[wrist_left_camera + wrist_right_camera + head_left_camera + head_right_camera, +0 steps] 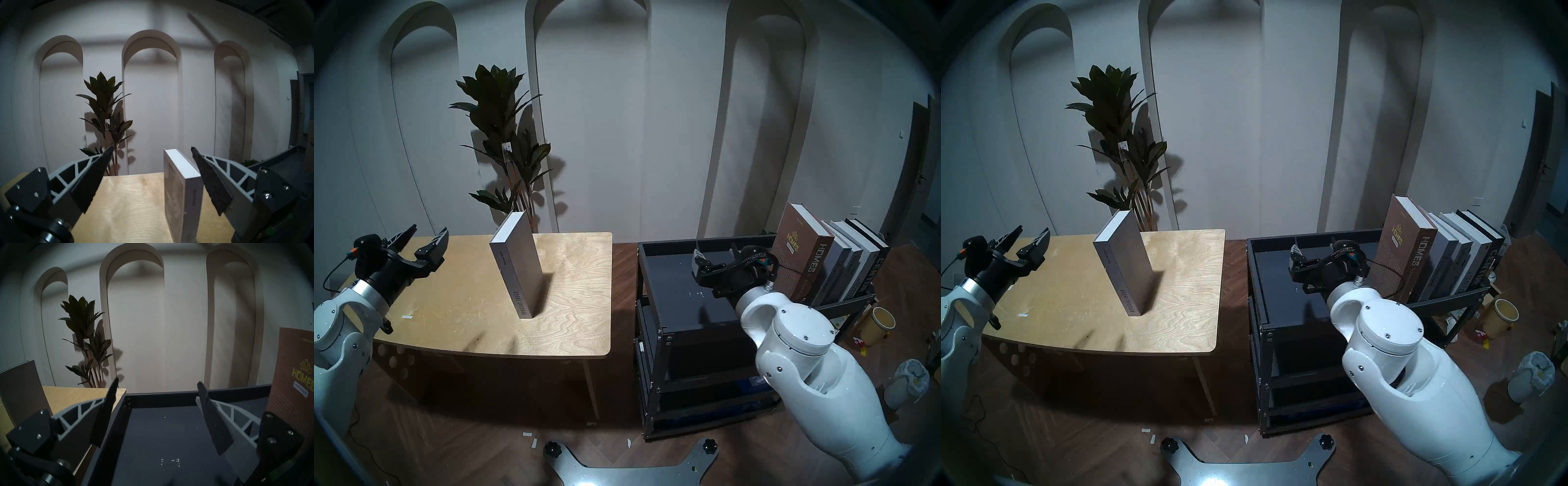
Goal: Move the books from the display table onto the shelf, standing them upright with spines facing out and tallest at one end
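Observation:
One grey book (521, 268) with "SPECIAL ISSUE" on its spine stands upright on the right half of the plywood display table (572, 305). My left gripper (427, 234) hovers open over the table's left end, well left of that book (183, 191). On the black shelf (673, 281), several books stand upright at the right end, spines out, the brown "HOMES" book (802, 247) leftmost and the black "CENTURY" book (875, 271) rightmost. My right gripper (716, 251) is open above the shelf's top tray (169, 438), just left of the HOMES book (295, 375), holding nothing.
A tall potted plant (507, 135) stands behind the table against the arched wall. A yellow cup (879, 324), a lined bin (906, 383) and scraps lie on the floor to the right of the shelf. A narrow gap of floor separates table and shelf.

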